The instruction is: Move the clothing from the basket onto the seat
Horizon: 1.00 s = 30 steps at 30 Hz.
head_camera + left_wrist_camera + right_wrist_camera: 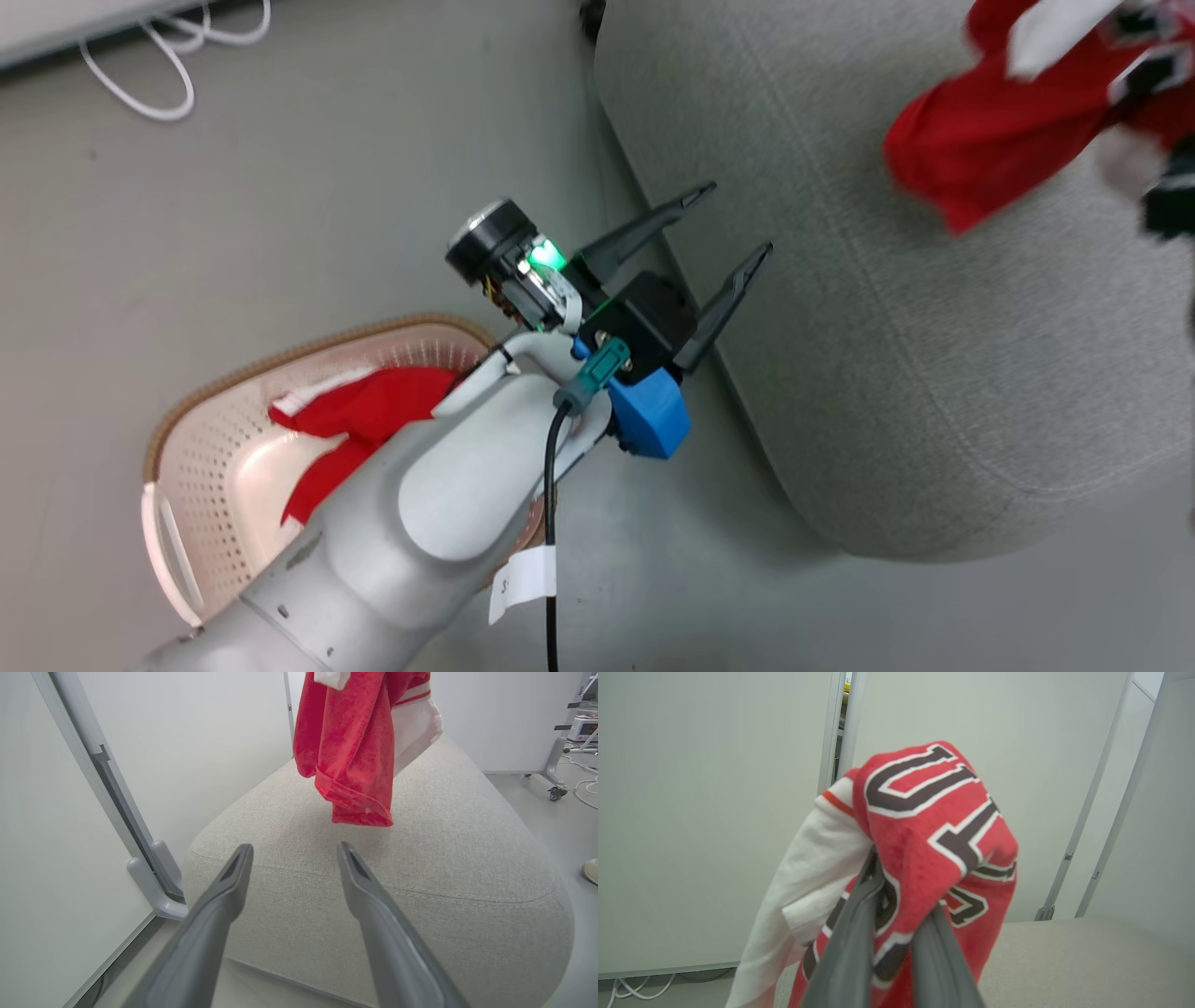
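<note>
The right gripper [902, 889], fingers clamped, dangles a soft, light red jersey [934, 826] over the seat [444, 858]; any bunched fold should hold. Left gripper [738, 217]: fingers apart, empty.

Basket [201, 467] sits on the floor just left of the seat [934, 373], not touching it. One garment [373, 406] lies in the basket, partly under the left arm. Left gripper [738, 217] hangs at the seat's left edge. A shirt [990, 140] dangles above the seat's right side, pinched in the right gripper [901, 886]. Cable [159, 65] lies on the floor, far left.
</note>
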Motion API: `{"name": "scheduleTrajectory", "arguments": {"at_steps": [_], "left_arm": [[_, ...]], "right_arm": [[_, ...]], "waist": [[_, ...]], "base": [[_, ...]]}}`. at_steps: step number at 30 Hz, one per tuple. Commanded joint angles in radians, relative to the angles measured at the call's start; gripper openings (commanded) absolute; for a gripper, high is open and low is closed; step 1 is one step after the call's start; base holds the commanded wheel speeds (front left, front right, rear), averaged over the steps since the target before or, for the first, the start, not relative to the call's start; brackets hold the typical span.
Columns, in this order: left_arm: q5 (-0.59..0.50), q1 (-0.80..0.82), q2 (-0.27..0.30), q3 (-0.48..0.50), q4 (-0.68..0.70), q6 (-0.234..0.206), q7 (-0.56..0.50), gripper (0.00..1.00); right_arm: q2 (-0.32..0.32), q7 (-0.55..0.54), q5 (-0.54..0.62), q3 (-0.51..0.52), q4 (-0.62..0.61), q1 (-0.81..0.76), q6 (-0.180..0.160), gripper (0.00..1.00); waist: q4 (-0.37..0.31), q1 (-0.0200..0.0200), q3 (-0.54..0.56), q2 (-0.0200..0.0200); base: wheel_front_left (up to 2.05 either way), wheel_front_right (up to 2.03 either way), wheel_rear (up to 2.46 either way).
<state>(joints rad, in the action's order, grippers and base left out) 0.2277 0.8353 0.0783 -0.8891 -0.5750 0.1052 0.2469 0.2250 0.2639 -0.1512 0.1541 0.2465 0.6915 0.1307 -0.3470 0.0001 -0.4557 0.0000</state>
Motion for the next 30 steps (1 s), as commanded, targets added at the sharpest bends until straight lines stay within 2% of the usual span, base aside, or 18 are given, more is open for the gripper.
{"name": "scheduleTrajectory", "arguments": {"at_steps": [1,10,14,17,21,30], "left_arm": [[-0.008,0.029,0.012,-0.002,0.008,-0.001,-0.006,1.00],[-0.047,0.124,0.046,-0.014,0.063,-0.003,-0.043,1.00],[-0.058,0.148,0.067,-0.016,0.090,-0.006,-0.060,1.00],[-0.064,0.165,0.079,-0.016,0.112,-0.009,-0.070,1.00],[-0.071,0.178,0.093,-0.020,0.135,-0.013,-0.082,1.00],[-0.062,0.175,0.092,-0.035,0.152,-0.017,-0.087,1.00]], "right_arm": [[0.023,0.001,-0.001,0.021,-0.014,0.047,0.000,0.00],[0.220,0.001,-0.012,0.231,-0.008,0.267,0.000,0.00],[0.296,0.001,-0.034,0.323,0.053,0.314,0.000,0.00],[0.323,0.001,-0.037,0.369,0.119,0.332,0.000,0.00],[0.306,0.001,-0.012,0.390,0.198,0.325,0.000,0.00],[0.190,0.001,0.034,0.391,0.284,0.242,0.000,0.00]], "waist": [[0.022,-0.0001,-0.100,0.0000],[0.039,-0.0001,-0.291,0.0000],[0.043,-0.0001,-0.353,0.0000],[0.046,-0.0001,-0.391,0.0000],[0.047,-0.0001,-0.424,0.0000],[0.052,-0.0001,-0.434,0.0000]], "base": [[0.00,0.00,0.00],[0.00,0.00,0.00],[0.00,0.00,0.00],[0.00,0.00,0.00],[0.00,0.00,0.00],[0.00,0.00,0.00]]}}
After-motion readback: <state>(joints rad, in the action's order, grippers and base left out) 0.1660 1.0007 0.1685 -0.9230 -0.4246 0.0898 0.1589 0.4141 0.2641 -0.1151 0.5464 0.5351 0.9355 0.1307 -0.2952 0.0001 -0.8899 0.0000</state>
